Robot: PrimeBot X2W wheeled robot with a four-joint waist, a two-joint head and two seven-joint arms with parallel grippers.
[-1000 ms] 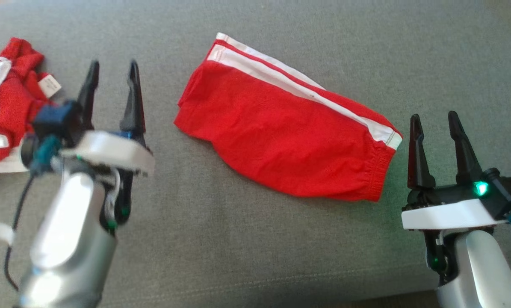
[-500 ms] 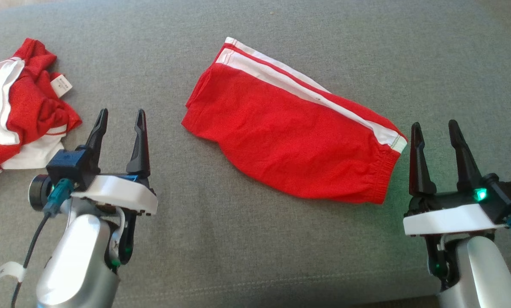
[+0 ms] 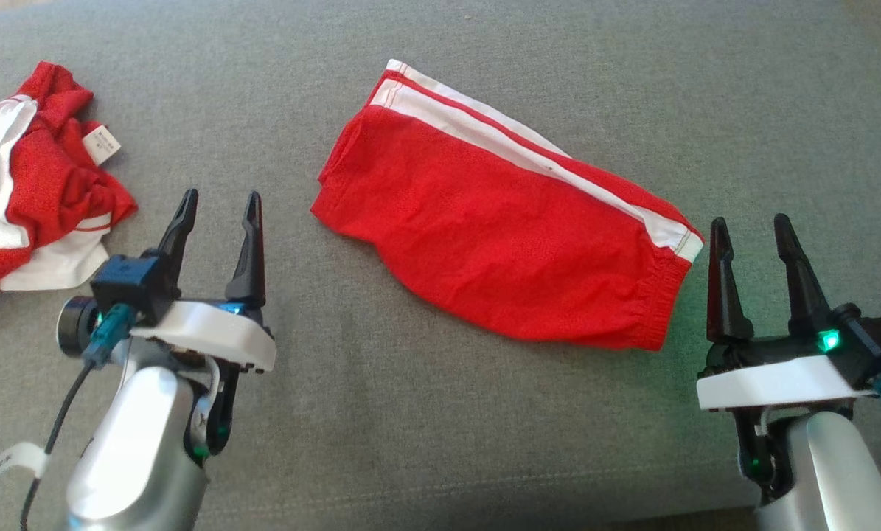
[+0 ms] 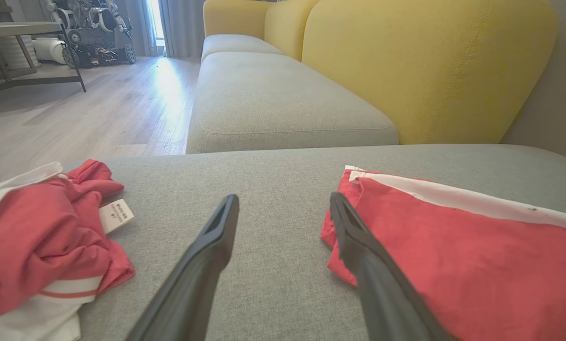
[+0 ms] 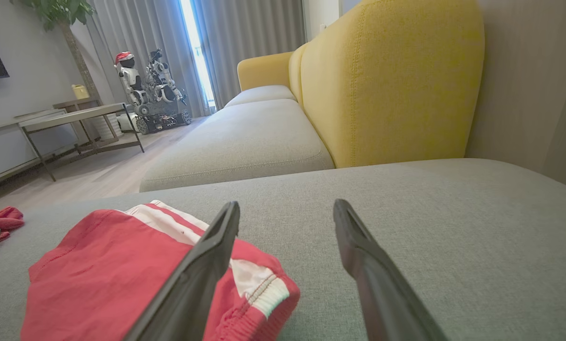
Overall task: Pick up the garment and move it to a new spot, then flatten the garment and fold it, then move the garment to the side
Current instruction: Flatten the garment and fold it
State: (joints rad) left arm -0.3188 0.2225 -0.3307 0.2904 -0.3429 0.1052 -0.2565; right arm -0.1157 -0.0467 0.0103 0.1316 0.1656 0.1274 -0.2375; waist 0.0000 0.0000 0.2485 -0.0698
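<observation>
Flat red mesh shorts (image 3: pixel 499 243) lie on woven grey cushion (image 3: pixel 411 428). Left hand (image 3: pixel 220 195) at 8 o'clock and right hand (image 3: pixel 750 220) at 4 both gape.

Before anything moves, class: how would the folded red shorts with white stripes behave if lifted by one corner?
The red shorts would probably droop and unfold: thin, wrinkled cloth. Pushed, they'd likely bunch on the grey fabric cushion.

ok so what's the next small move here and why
Probably ease the left hand toward the leg-opening end of the folded red shorts and grip it: that hand and the right hand stand open and empty on either side, and the shorts lie flat and folded, not yet moved aside.
</observation>
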